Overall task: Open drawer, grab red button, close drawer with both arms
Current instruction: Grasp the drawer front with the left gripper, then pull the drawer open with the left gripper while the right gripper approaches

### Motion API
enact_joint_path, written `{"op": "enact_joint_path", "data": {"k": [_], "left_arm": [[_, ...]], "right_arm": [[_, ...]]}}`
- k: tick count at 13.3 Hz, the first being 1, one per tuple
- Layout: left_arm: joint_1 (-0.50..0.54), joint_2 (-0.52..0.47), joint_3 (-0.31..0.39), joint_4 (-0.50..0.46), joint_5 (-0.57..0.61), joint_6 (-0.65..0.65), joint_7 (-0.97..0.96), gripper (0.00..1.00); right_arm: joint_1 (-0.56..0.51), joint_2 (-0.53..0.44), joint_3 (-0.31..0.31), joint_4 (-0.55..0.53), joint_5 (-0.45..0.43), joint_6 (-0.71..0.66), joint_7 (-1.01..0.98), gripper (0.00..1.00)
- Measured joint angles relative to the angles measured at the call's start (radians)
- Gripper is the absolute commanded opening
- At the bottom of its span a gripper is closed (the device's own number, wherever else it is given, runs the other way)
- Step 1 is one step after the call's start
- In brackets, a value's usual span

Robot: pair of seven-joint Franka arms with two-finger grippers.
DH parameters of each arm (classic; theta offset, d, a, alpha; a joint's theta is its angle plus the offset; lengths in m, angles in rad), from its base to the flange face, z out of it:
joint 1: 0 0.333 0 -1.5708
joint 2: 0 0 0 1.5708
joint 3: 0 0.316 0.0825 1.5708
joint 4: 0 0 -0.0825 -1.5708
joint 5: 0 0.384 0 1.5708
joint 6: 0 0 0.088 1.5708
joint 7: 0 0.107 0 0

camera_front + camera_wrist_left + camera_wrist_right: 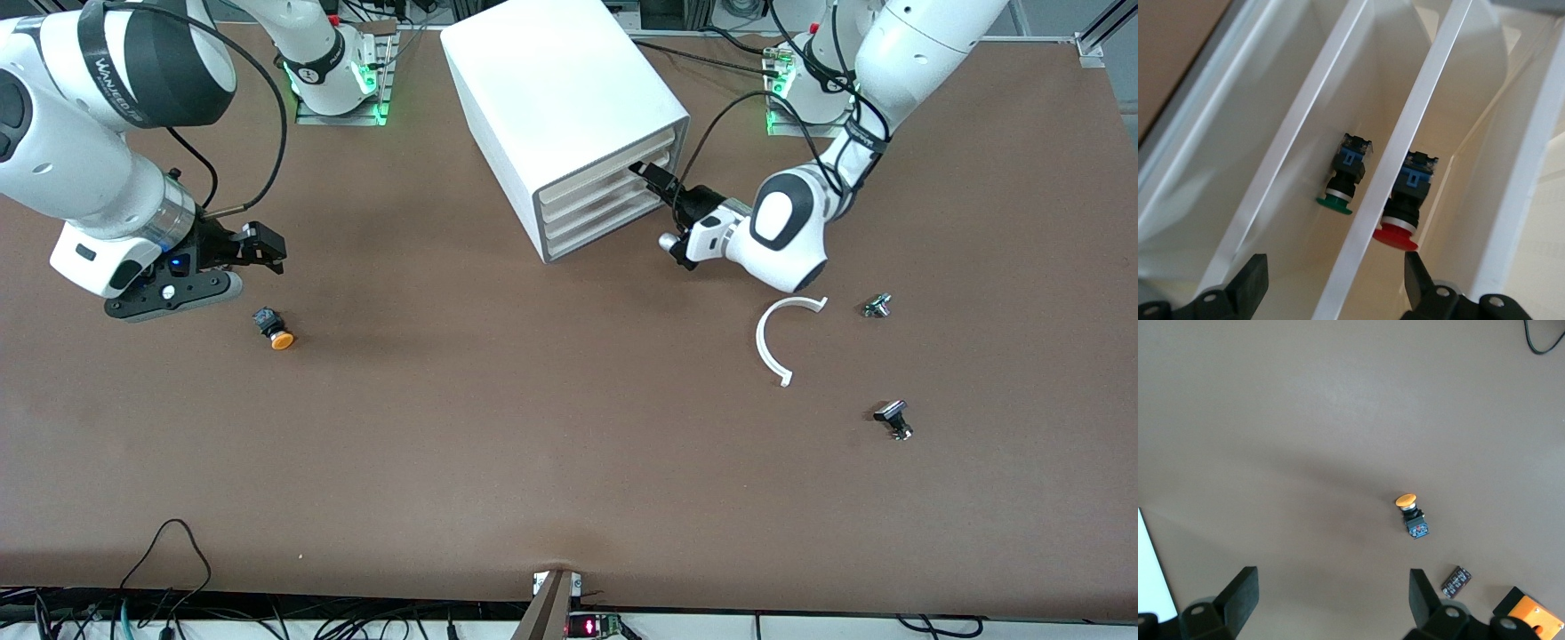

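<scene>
- White cabinet [569, 116] stands toward the arms' bases, mid desk [533, 444]; drawer fronts face the left arm's end, angled toward the front camera.
- Left hand [653, 178] is at the cabinet's front, fingers [1251, 277] poking into the stack by the upper drawers; tight fit, white drawer walls close on either side.
- Left wrist view: fingers apart with a wide gap, gripping nothing.
- Red button [1401, 200] lies in a drawer [1451, 167], just ahead of the left hand, near one fingertip, not touching.
- Green-capped button [1345, 177] lies in the neighbouring drawer, with a white edge between the two.
- Right hand [258, 249] hangs over bare desk toward the right arm's end, fully spread, empty; arm moves.
- Orange-capped button [274, 327] lies on the desk just beside the right hand.
- White curved piece [812, 304] and two small metal parts [877, 305] [893, 418] lie on the desk near the left arm, nearer the front camera than the cabinet.
</scene>
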Motion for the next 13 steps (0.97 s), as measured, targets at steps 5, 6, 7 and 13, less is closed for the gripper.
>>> {"op": "enact_joint_path", "data": {"k": [5,6,7,13], "left_arm": [[0.009,-0.017,-0.009,-0.027,-0.016,0.028,0.028,0.0],[0.007,-0.018,-0.012,-0.032,-0.016,0.028,0.033,0.0],[0.007,-0.018,-0.014,-0.034,-0.016,0.028,0.034,0.0],[0.012,-0.035,0.001,-0.032,-0.023,0.016,0.05,0.0]], "right_arm": [[0.039,0.0,0.002,0.004,0.001,0.004,-0.049,1.0],[0.051,0.0,0.003,0.004,0.001,0.009,-0.049,1.0],[0.066,0.001,0.003,0.005,0.001,0.014,-0.049,1.0],[0.093,0.019,0.004,0.008,0.001,0.036,-0.049,1.0]]}}
